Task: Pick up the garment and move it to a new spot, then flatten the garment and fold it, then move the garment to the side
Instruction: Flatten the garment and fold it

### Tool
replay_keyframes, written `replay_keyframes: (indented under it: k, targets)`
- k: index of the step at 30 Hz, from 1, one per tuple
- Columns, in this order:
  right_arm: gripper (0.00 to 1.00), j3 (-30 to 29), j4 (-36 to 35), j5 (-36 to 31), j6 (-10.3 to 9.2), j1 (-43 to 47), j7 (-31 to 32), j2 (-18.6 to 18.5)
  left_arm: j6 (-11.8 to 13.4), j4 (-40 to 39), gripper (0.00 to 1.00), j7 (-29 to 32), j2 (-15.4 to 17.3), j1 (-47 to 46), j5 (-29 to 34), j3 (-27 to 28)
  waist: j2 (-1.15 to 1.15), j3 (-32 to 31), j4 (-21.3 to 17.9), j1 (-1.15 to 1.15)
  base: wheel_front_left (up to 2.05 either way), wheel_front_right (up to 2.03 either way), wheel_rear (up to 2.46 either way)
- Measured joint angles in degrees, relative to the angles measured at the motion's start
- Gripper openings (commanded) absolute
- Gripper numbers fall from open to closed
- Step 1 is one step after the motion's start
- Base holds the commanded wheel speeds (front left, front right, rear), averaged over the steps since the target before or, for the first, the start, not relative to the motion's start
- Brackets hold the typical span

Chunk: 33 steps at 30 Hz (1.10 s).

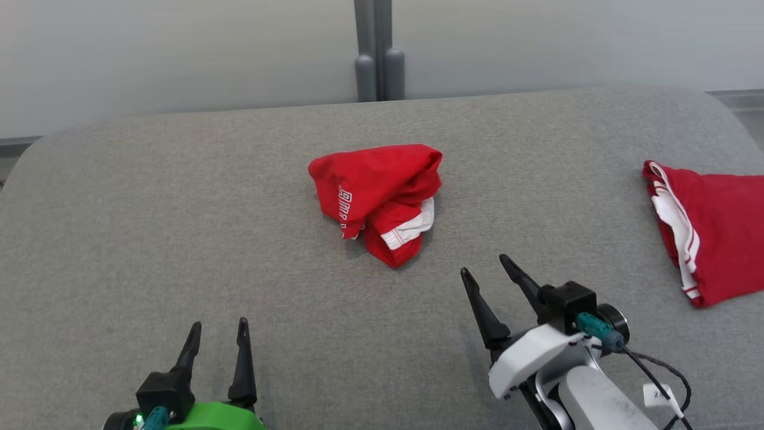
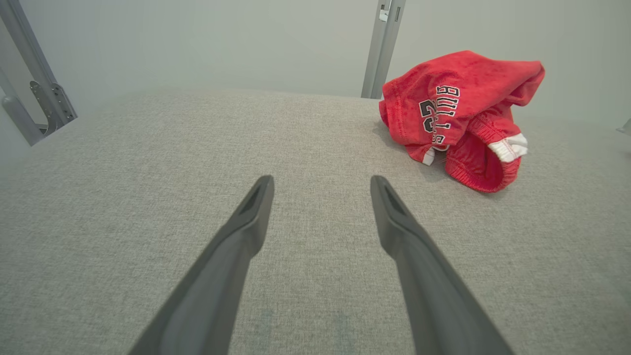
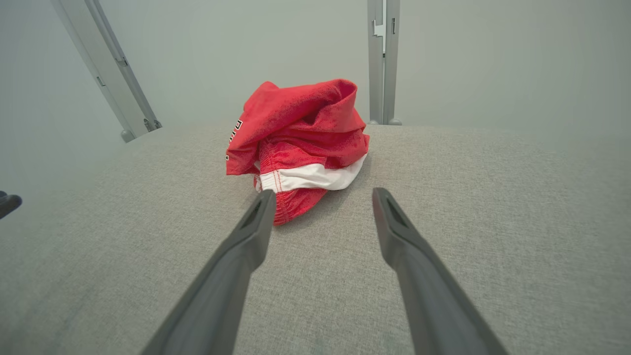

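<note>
A crumpled red garment (image 1: 379, 197) with white trim and lettering lies in a heap near the middle of the grey fabric surface (image 1: 179, 239). My right gripper (image 1: 484, 267) is open, a short way to the near right of the heap, fingers pointing at it. In the right wrist view the garment (image 3: 300, 143) sits just beyond my open right gripper (image 3: 323, 192), apart from the fingertips. My left gripper (image 1: 219, 325) is open at the near left, well away from the heap. The left wrist view has the garment (image 2: 458, 116) up to the right of the open left gripper (image 2: 320, 180).
A second red garment (image 1: 710, 230) with white stripes lies flat at the right edge of the surface. A grey post (image 1: 375, 51) stands behind the far edge against a pale wall. Metal brackets (image 2: 44, 98) show at the left in the left wrist view.
</note>
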Motion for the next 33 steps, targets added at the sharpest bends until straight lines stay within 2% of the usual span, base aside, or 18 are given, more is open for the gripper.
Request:
replay_keyframes:
  k: [10,17,18,19,25,26,27,28,29,30,33]
  targets:
    - [1.0,-1.2,11.1,-0.6,0.01,-9.7,0.0,0.0,0.8,0.2,1.0,0.0,0.0,-2.9,-2.6,-6.2,0.0,3.0,9.8,0.0,0.0,0.0,0.0]
    - [1.0,-5.6,19.2,-3.0,0.01,-14.0,0.0,0.0,1.2,0.3,1.0,0.0,0.0,-3.2,-3.6,-8.1,0.0,5.0,17.0,0.0,0.0,0.0,0.0]
    - [1.0,-5.6,19.2,-3.0,0.01,-14.0,0.0,0.0,1.2,0.3,1.0,0.0,0.0,-3.2,-3.6,-8.1,0.0,5.0,17.0,0.0,0.0,0.0,0.0]
    - [1.0,-7.1,21.3,-4.4,0.01,-15.2,0.0,0.2,1.2,0.5,1.0,0.0,0.0,-3.3,-4.1,-8.7,0.0,5.6,18.8,0.0,0.0,0.0,0.0]
    - [1.0,-11.6,25.0,-8.4,0.01,-17.1,0.0,0.3,1.6,0.4,1.0,0.0,0.0,-3.7,-5.3,-10.1,0.0,7.3,23.1,0.0,0.0,0.0,0.0]
    - [0.91,-12.3,25.4,-9.2,0.01,-17.2,0.0,0.3,1.7,0.4,1.0,0.0,0.0,-3.7,-5.4,-10.3,0.0,7.5,23.6,0.0,0.0,0.0,0.0]
    - [0.45,-12.9,25.9,-9.8,0.01,-17.2,0.0,0.3,1.8,0.4,1.0,0.0,0.0,-3.7,-5.5,-10.4,0.0,7.7,24.1,0.0,0.0,0.0,0.0]
    - [0.19,-13.5,26.2,-10.4,0.01,-17.2,0.0,0.3,1.8,0.4,1.0,0.0,0.0,-3.7,-5.5,-10.4,0.0,7.9,24.6,0.0,0.0,0.0,0.0]
    - [0.05,-14.2,26.4,-11.0,0.01,-17.2,0.0,0.3,1.8,0.4,1.0,0.0,0.0,-3.7,-5.5,-10.3,0.0,8.0,24.9,0.0,0.0,0.0,0.0]
    - [0.0,-15.1,26.6,-11.3,0.01,-17.2,0.0,0.4,1.8,0.5,1.0,0.0,0.0,-3.7,-5.6,-10.2,0.0,8.1,25.2,0.0,0.0,0.0,0.0]
    - [0.0,-16.4,26.2,-11.8,0.01,-16.8,0.0,0.4,1.8,0.8,1.0,0.0,0.0,-3.6,-5.5,-9.8,0.0,7.7,25.3,0.0,0.0,0.0,0.0]
